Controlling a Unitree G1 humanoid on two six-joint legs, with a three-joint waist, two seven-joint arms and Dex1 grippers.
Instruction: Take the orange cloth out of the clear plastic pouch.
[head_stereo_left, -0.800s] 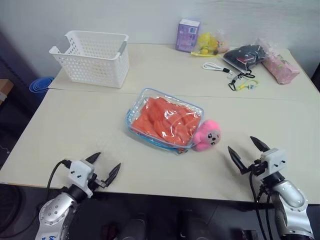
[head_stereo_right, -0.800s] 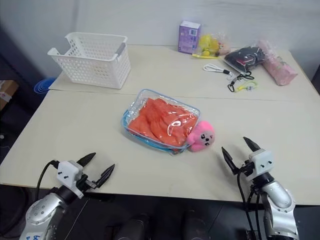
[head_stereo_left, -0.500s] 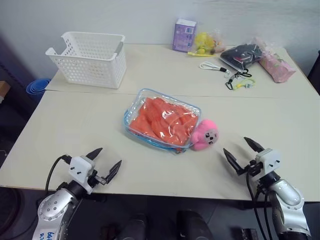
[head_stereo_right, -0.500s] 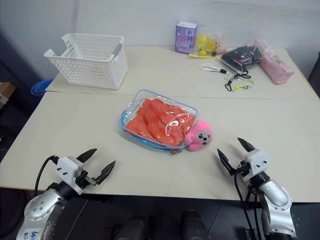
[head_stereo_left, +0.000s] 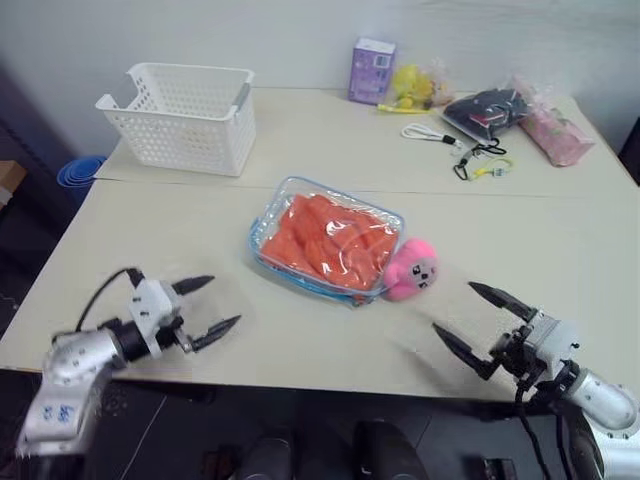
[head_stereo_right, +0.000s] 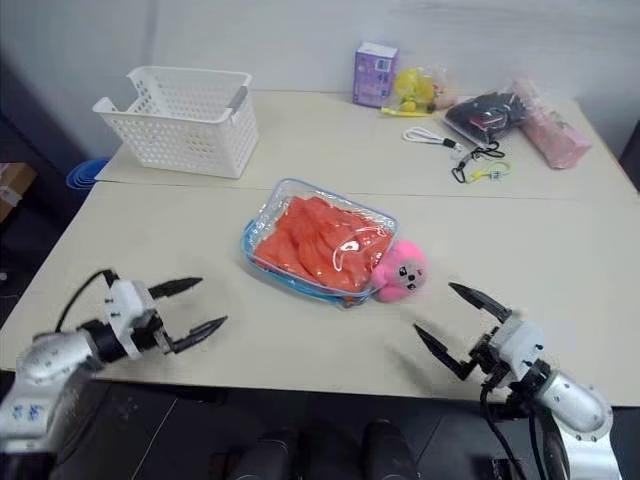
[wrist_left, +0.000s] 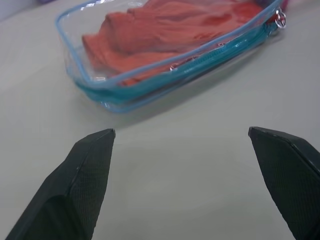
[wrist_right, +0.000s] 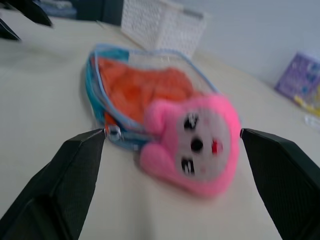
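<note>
**At mid-table, the pouch is flanked by two spread grippers**

Near the middle of the table (head_stereo_left: 150, 230), the clear plastic pouch (head_stereo_left: 326, 239) is laid flat, with the orange cloth (head_stereo_left: 330, 238) sealed inside it and a pink plush charm (head_stereo_left: 412, 268) attached at the corner nearest the right arm. The left gripper (head_stereo_left: 208, 304) is held near the front edge, fingers spread wide and empty, aimed toward the pouch's long blue-edged side. The right gripper (head_stereo_left: 478, 322) is likewise held wide and empty, pointed at the charm and the zipper end. Both are kept well apart from the pouch; no contact is made. Such a two-sided placement is judged to prepare one gripper to pin the pouch while the zipper is worked by the other. A white lattice basket (head_stereo_left: 186, 114) is set at the far left.
</note>
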